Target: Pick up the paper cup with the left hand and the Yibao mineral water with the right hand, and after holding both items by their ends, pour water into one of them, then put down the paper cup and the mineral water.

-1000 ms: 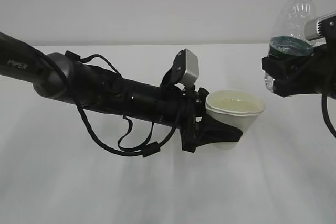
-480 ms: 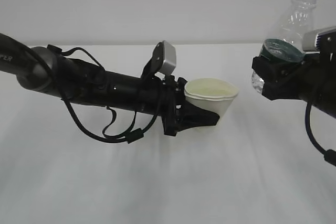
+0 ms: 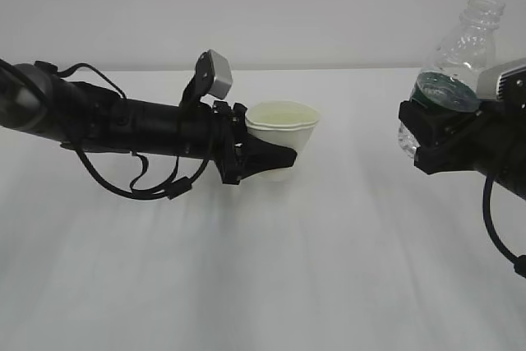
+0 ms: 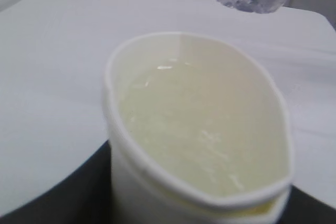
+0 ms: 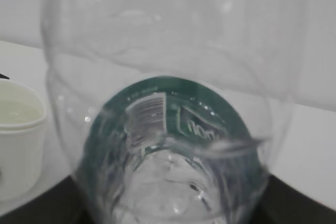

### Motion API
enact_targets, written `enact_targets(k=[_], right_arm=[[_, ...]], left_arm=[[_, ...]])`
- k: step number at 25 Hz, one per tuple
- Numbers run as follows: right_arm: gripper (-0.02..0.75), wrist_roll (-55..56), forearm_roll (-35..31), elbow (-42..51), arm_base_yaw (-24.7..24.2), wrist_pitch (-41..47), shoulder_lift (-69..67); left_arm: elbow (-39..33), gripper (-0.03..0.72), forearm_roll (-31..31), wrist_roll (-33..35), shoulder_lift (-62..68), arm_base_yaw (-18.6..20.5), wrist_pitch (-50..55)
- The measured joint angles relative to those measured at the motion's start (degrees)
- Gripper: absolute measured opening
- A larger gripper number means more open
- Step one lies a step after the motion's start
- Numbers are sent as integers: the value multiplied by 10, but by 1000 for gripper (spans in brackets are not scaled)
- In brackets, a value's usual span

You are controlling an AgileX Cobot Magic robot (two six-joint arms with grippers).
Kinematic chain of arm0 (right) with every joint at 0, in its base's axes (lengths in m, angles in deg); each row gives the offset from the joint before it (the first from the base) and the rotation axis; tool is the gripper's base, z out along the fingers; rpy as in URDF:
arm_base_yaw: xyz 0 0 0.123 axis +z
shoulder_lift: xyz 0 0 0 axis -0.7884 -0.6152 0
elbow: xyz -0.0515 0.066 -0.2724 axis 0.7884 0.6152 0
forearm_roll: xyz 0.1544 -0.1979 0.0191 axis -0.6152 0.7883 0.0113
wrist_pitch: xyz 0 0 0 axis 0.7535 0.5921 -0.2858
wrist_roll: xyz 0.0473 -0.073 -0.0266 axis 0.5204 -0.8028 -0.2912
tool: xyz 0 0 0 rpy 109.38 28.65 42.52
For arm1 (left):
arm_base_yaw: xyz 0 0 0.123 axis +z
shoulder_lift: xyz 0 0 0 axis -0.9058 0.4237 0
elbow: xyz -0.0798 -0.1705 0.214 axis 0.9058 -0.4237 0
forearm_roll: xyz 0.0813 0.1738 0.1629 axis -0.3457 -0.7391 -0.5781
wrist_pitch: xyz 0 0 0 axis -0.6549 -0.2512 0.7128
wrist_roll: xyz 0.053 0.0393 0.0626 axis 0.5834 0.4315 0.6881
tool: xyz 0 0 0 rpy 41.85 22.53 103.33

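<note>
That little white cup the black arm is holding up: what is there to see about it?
The paper cup is small and white, with a rolled rim and a pale cream-yellow inside, narrowing toward its base. It looks like thin paper; the rim is squeezed into an oval. It holds clear liquid, seen in the left wrist view. It stands nearly upright, lifted off the white table, gripped low on its sides by the left hand's black fingers. Nothing else touches it.

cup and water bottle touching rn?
Apart. The exterior view shows bare white table between the paper cup in the left gripper and the bottle in the right gripper.
</note>
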Motion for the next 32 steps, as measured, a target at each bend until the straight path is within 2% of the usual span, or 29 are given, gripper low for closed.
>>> enact_targets(k=[5, 16, 22, 25, 32], right_arm=[[399, -6, 0, 0, 0, 1, 0], [399, -16, 2, 0, 0, 21, 0], [399, -17, 3, 0, 0, 23, 0], [399, -17, 3, 0, 0, 24, 0], [399, -18, 12, 0, 0, 31, 0]], left_arm=[[0, 418, 15, 14, 1, 33, 6], [-13, 414, 37, 49, 1, 145, -28], [-65, 403, 99, 108, 1, 206, -50], [-89, 400, 131, 138, 1, 224, -59], [-131, 397, 188, 191, 1, 226, -59]])
